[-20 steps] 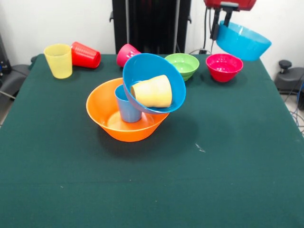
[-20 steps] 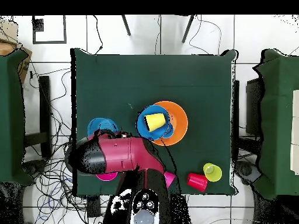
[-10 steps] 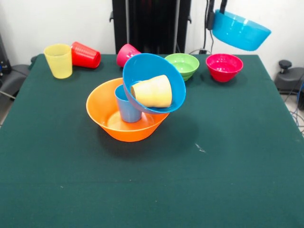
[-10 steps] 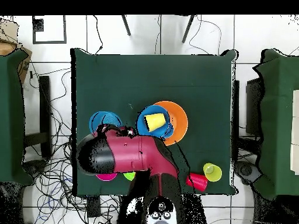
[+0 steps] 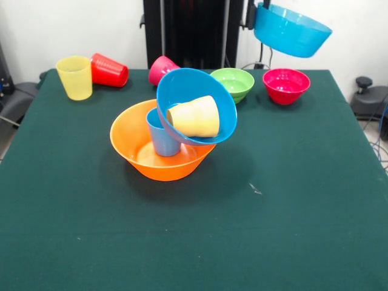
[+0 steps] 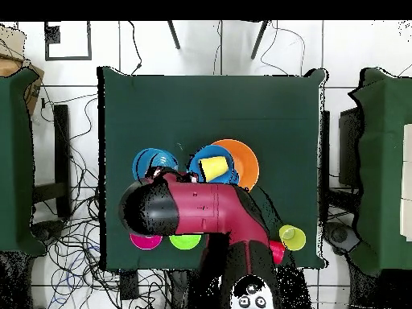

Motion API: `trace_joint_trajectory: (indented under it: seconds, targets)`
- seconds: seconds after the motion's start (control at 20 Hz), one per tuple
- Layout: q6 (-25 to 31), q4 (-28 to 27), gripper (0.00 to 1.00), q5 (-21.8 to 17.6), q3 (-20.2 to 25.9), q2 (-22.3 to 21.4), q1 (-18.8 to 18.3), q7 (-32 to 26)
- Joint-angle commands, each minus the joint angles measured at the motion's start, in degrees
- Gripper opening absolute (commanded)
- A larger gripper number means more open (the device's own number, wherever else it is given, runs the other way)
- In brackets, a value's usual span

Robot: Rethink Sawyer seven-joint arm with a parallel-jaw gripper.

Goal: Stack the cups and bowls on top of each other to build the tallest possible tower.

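Hand (image 5: 254, 13) is gripping the small blue bowl (image 5: 291, 31) by its rim, hanging above and beside the tilted tower (image 5: 182, 130).

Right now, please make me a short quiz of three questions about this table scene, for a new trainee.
1. True or false: the small blue bowl rests on the table.
2. What lies inside the tilted large blue bowl?
A. a red cup
B. the yellow cup
C. a green bowl
3. Fill in: the light blue cup stands inside the large ______ bowl.

Key
1. False: it hangs in the air above the table's far side, near the magenta bowl, carried by the arm; the gripper is mostly out of frame.
2. B
3. orange
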Motion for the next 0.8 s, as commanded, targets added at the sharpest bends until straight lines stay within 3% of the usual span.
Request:
trace_joint_trajectory:
  seconds: [0.05,0.8]
  targets:
    - [6.0,3.5,0.0,-5.1,8.7,-0.7,-3.5,-13.8]
    - [5.6,5.7,0.0,-7.2,13.0,-2.0,-7.7,-13.7]
